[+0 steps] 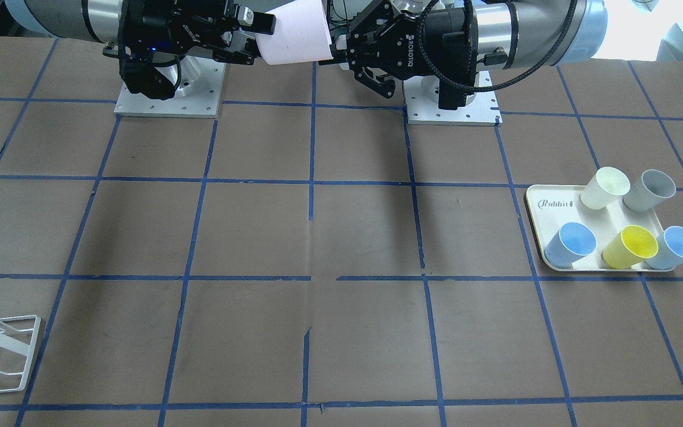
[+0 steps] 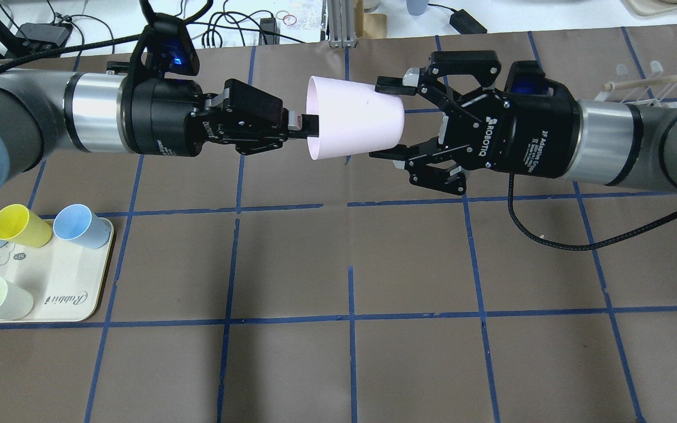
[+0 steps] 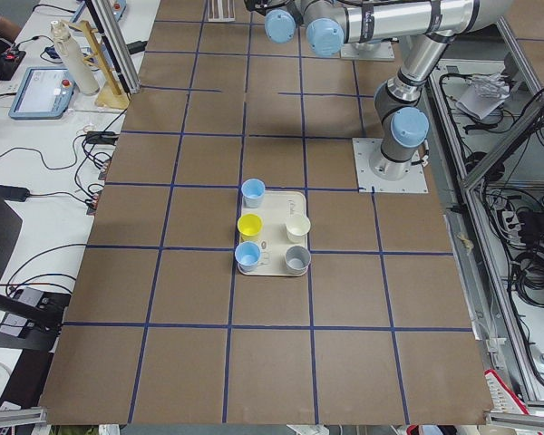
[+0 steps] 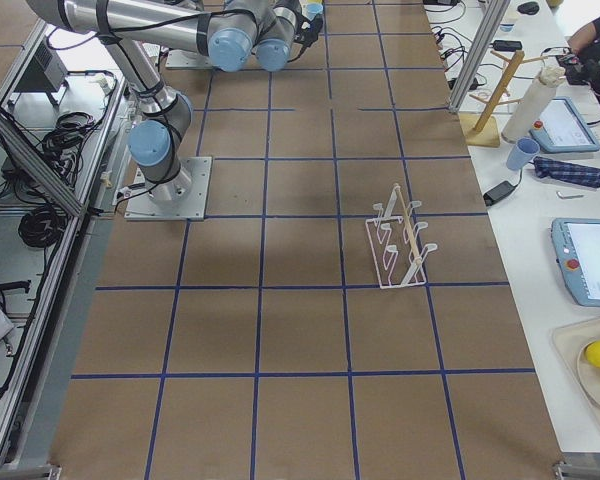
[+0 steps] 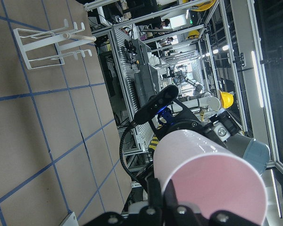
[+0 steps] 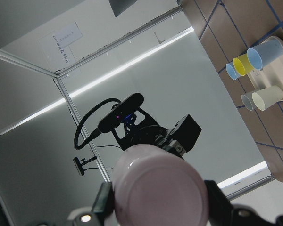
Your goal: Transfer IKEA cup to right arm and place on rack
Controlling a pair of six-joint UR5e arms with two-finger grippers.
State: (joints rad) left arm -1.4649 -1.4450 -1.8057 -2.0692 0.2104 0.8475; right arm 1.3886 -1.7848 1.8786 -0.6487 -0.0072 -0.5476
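Room: pink cup (image 2: 356, 117) hangs well above table (image 2: 409, 252); rack (image 2: 662, 73) well apart, at the far right edge.
Left gripper (image 2: 302, 124): pinching the cup's rim.
Right gripper (image 2: 377, 121): spread wide, straddling the cup's base.

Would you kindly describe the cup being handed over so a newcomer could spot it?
Above the brown gridded table, the left hand and right hand meet. Between them lies sideways a pale pink tapered plastic cup; the cream tray holds white, grey, blue and yellow ones.
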